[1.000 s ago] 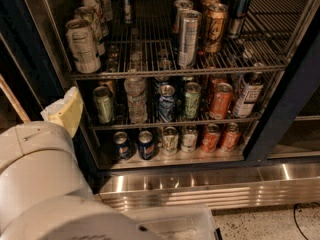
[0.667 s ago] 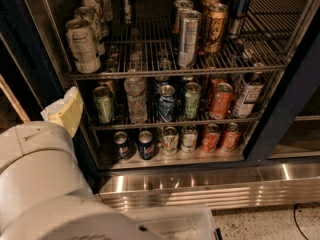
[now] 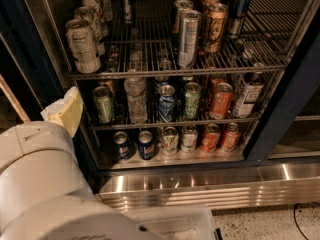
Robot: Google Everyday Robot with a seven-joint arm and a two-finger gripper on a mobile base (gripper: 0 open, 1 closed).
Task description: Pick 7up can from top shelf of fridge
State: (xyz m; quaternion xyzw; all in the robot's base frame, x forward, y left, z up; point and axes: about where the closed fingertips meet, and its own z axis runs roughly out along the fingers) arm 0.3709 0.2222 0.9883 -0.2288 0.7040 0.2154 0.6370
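The 7up can (image 3: 82,46) stands upright at the front left of the top shelf (image 3: 150,51), a wire rack across the open fridge (image 3: 282,104). It is pale whitish-green with dark small print and a silver lid. Similar pale cans line up behind it (image 3: 93,20). A taller slim silver can (image 3: 188,38) stands mid-shelf, with a gold can (image 3: 214,28) to its right. My gripper is partly in view. My white arm body (image 3: 40,184) shows at the lower left, below and left of the can, with a yellow-and-white finger (image 3: 65,111) at its upper edge.
The middle shelf holds a green can (image 3: 103,104), a water bottle (image 3: 136,96), a blue can (image 3: 166,103), an orange can (image 3: 220,100) and others. The bottom shelf holds several small cans (image 3: 145,144). A ribbed steel base (image 3: 210,184) runs below. A dark door frame (image 3: 35,69) stands left.
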